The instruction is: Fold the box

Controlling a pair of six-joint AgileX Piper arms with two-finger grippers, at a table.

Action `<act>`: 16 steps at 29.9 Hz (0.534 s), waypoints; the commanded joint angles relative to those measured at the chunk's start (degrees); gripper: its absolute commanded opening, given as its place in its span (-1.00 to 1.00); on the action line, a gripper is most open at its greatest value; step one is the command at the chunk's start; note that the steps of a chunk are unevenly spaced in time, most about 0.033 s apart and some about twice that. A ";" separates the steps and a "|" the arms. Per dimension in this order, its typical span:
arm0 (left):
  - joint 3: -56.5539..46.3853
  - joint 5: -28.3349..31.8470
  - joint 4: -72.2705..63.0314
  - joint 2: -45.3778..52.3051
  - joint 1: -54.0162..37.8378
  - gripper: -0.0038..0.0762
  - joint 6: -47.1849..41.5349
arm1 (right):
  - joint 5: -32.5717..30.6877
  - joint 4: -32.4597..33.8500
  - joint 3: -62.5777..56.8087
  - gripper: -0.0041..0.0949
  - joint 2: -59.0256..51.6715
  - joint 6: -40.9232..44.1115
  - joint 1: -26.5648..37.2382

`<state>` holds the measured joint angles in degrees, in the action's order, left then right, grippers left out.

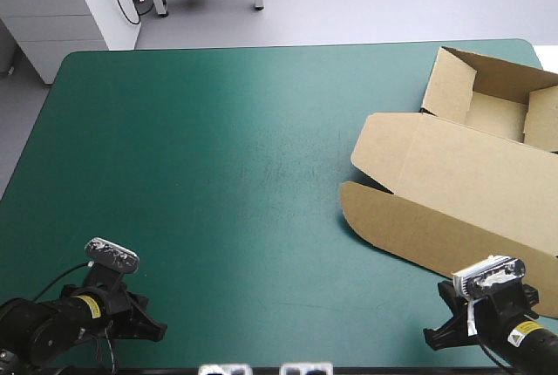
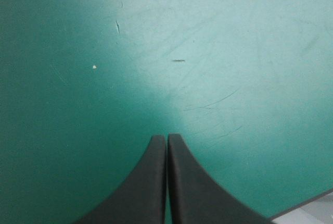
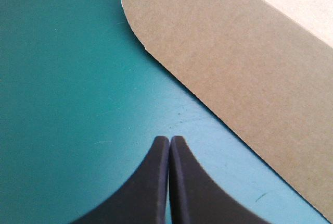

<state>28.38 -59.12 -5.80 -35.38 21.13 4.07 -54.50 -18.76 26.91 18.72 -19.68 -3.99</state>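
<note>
The box (image 1: 462, 192) lies on the right side of the teal-green cover (image 1: 218, 157) as an open tray (image 1: 497, 113) with its lid (image 1: 471, 174) laid flat toward the robot. A long flap (image 1: 410, 227) with rounded corners forms the box's nearest strip. The fold lines of lid and flap run slantwise, from the box's left corner down toward its near right corner, so its long axis sits at an angle to both arms. The tray's walls appear raised at the box's far end, though the high view does not show clearly whether they are tucked home. The right gripper (image 3: 169, 140) is the nearer arm by a long way. It sits just off the flap's free edge, on the robot's side of the box, and its black fingers are pressed together into one point with nothing between them. Its wrist view shows that edge crossing just ahead of the fingertips and off to one side, with bare cover between tip and board. The left gripper (image 2: 167, 139) is well apart from the box, off its left side over bare cover, and its fingers are also closed and hold nothing. In my judgement the next move falls to the right arm, which must part its fingers and reach forward to the flap's edge.
</note>
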 commanded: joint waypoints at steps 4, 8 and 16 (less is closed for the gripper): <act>0.99 0.89 -0.37 -0.02 0.16 -0.92 0.06 | 3.09 -1.43 1.30 -0.95 0.39 -0.52 -0.18; 0.99 0.77 -0.37 -0.02 0.16 -0.92 -0.06 | 3.09 -1.43 1.30 -0.95 0.39 -0.52 -0.18; 0.99 0.96 -0.62 -0.02 0.16 -0.92 -0.06 | 3.09 -1.43 1.30 -0.95 0.39 -0.52 -0.18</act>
<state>27.91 -60.15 -5.80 -35.38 21.13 4.07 -54.45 -18.76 26.91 18.69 -19.68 -3.99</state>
